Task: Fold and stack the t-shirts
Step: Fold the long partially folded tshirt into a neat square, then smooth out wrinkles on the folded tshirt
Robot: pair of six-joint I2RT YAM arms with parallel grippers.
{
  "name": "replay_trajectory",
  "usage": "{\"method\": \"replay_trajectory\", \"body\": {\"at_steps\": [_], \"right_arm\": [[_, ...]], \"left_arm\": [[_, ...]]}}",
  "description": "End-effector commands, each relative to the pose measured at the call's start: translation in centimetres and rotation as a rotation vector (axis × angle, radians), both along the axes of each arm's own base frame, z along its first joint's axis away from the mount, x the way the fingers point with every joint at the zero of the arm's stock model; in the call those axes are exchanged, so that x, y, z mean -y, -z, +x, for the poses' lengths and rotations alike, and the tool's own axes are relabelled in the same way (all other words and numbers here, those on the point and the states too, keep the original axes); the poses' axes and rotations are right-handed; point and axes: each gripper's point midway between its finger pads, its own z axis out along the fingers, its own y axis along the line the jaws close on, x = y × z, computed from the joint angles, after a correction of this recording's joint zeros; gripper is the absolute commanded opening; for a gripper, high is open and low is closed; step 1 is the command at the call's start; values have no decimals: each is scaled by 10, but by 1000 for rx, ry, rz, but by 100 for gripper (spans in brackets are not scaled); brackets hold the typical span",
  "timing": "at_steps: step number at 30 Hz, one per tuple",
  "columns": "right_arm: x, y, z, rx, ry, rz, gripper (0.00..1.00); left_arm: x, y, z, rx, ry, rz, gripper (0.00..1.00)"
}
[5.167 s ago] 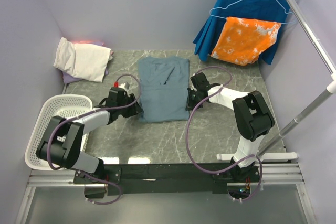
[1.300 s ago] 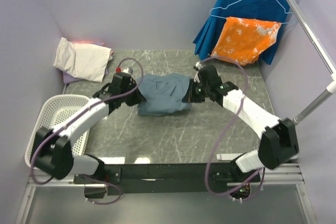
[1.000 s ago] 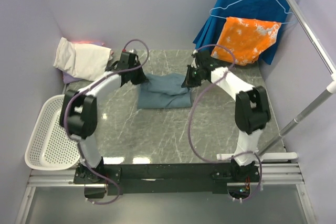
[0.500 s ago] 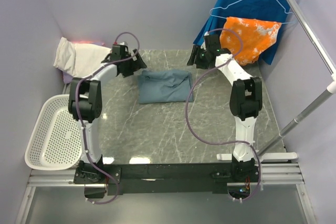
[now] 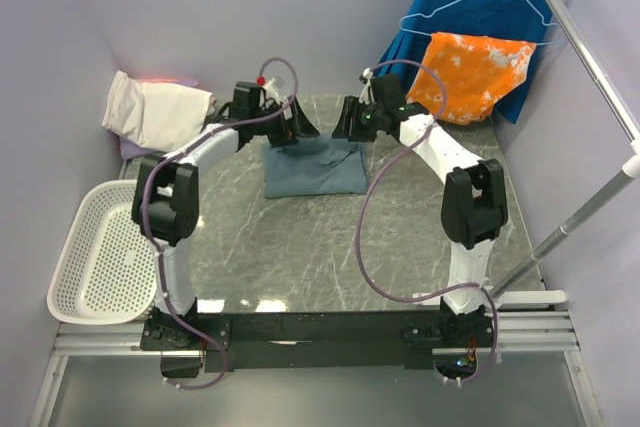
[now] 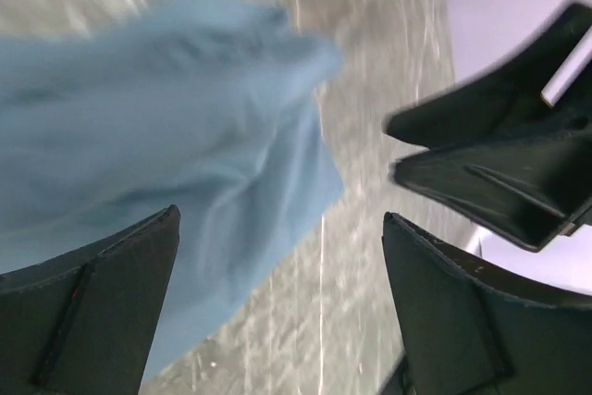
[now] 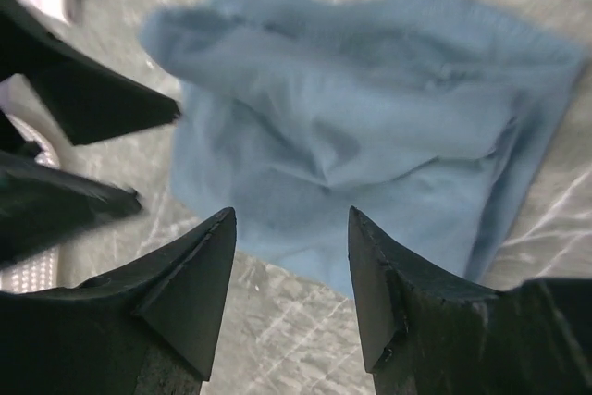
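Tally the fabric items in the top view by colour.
blue-grey t-shirt, on the table: 1
cream-white shirt, folded: 1
lavender shirt, edge showing under the cream one: 1
orange-and-white cloth, hanging: 1
royal-blue garment, hanging: 1
Total: 5

Dusty blue-grey t-shirt [image 5: 315, 165], grey-marbled table [image 5: 300, 247]

Bright, even overhead light keeps the top view sharp, with soft shadows and white glare at the near edge of the counter [image 5: 300, 247], while both wrist views blur, the left smearing the blue-grey t-shirt [image 6: 166, 136] most
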Motion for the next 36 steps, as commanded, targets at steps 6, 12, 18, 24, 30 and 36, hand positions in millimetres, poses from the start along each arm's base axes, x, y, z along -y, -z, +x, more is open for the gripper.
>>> {"method": "replay_trajectory", "body": {"at_steps": [6, 12, 18, 24, 30, 36], "right_arm": [[-19, 39, 8, -83, -38, 11, 57], [-13, 72, 52, -106, 23, -50, 57], [17, 98, 88, -161, 147, -100, 57], [46, 88, 101, -102, 215, -119, 59], [65, 45, 86, 41, 222, -139, 61], [44, 10, 52, 82, 148, -102, 61]], "left_arm": [[22, 46, 2, -65, 105, -24, 95], [11, 79, 49, -10, 14, 97, 96], [-28, 99, 72, -14, -104, 148, 98], [-71, 130, 68, -58, -203, 299, 98], [-93, 97, 67, 19, -332, 345, 99], [-80, 52, 54, 78, -309, 258, 99]]}}
